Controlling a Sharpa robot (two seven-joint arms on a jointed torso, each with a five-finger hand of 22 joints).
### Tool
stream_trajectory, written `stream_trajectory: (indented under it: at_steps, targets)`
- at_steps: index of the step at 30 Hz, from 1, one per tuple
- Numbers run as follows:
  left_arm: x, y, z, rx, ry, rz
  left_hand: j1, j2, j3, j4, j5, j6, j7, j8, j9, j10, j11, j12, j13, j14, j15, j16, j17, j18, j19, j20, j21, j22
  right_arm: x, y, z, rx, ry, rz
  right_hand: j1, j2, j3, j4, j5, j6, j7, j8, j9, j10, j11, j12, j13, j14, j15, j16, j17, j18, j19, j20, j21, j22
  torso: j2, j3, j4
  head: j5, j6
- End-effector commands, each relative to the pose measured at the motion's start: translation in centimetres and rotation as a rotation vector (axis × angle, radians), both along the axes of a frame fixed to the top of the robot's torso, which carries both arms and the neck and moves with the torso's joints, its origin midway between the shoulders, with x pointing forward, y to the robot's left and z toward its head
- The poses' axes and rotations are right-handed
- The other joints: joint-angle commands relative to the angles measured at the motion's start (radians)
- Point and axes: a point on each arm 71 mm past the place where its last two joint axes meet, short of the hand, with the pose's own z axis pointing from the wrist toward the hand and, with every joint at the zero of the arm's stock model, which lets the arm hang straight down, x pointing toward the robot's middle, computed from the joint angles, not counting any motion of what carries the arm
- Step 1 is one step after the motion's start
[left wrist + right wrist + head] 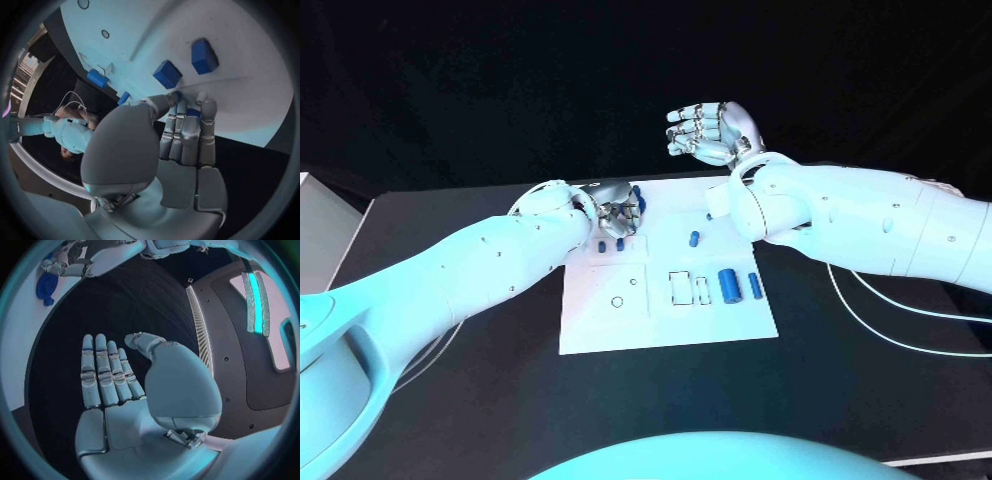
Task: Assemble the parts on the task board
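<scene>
The white task board (661, 325) lies in the middle of the black table. On it are a thick blue cylinder (728, 285), thinner blue parts (754, 286) beside it and a small one (694, 239). My left hand (610, 210) is down on the board's far left corner, its fingers (187, 130) curled onto the plate with a blue part (191, 113) close by them, not yet gripped. Two blue blocks (167, 74) (204, 56) lie just beyond the fingertips. My right hand (711, 130) is raised above the board's far edge, its fingers (103, 372) straight and holding nothing.
A grey box (322, 230) stands at the table's left edge. White cables (906, 320) trail over the table right of the board. The board has two small round holes (617, 301) and two white rectangular slots (681, 288).
</scene>
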Motion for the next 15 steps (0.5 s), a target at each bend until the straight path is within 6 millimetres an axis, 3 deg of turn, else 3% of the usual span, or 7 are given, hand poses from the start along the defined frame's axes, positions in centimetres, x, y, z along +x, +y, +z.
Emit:
stream_trajectory:
  at_steps: [1,15]
  targets:
    - [-0.21,0.31,-0.96,0.020,0.002,0.008,0.000,0.010,0.004,-0.011,0.005,0.013,-0.002,-0.006,-0.001,0.021,-0.002,-0.015,-0.001,0.014,-0.004,0.006,0.003,-0.003,0.014,0.002,0.012,0.012,-0.04,0.19,0.08,0.001,-0.007,0.021,0.000,0.010,0.001,-0.007,0.007,-0.006,0.037,-0.004,-0.002,0.001,0.004,-0.003,-0.001,0.002,0.004,-0.003,-0.002,0.005,-0.002,0.003,-0.002,-0.001,0.000,-0.0005,0.0011,0.000,0.000]
    - [-0.49,0.32,-0.47,-0.066,-0.057,0.003,-0.010,0.008,0.015,-0.021,0.007,0.029,-0.001,-0.022,-0.002,0.059,-0.004,-0.058,-0.006,0.036,-0.007,0.002,0.005,-0.008,0.039,-0.002,0.033,0.039,-0.08,0.10,0.10,0.002,-0.009,0.020,0.000,0.010,0.001,-0.007,0.007,-0.006,0.037,-0.004,-0.002,0.001,0.004,-0.003,-0.001,0.002,0.004,-0.003,-0.002,0.005,-0.002,0.003,-0.002,-0.001,-0.001,-0.0016,0.0008,0.002,0.004]
